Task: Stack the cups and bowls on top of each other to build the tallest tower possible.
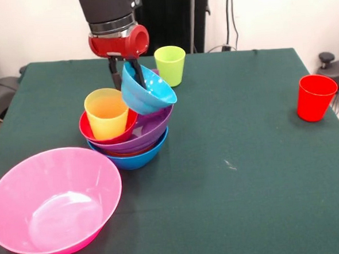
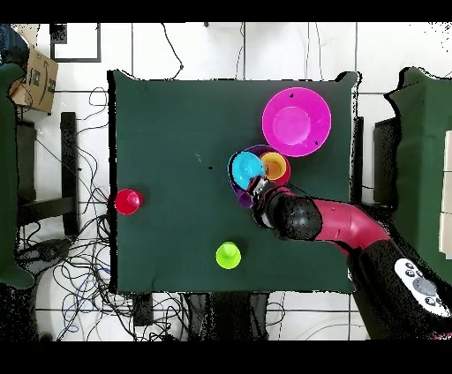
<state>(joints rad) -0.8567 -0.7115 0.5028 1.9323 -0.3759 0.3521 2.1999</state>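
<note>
Your gripper (image 1: 129, 69) is clamped on the rim of the light blue bowl (image 1: 148, 89), one finger inside, one outside. That bowl is tilted, mouth facing up and right, its lower side touching the purple bowl (image 1: 149, 128) at the tower's far-right edge.

Tower (image 1: 130, 135), left of table centre: blue bowl (image 1: 138, 157) at the base on the table (image 1: 234, 157), a red-orange rim just inside it, then the purple bowl, then the red bowl (image 1: 89, 131) tipped toward the left, with the yellow cup (image 1: 106, 112) upright in it. You can't tell whether that inner rim is the orange bowl.

Pink bowl (image 1: 53, 200) sits upright near left, just beside the tower's base, apart from it.

Green cup (image 1: 170, 65) stands upright behind the tower, far side.

Red cup (image 1: 315, 97) stands upright at the right edge, well apart from everything.

In the overhead view the arm (image 2: 344, 225) reaches the tower from the base side.
</note>
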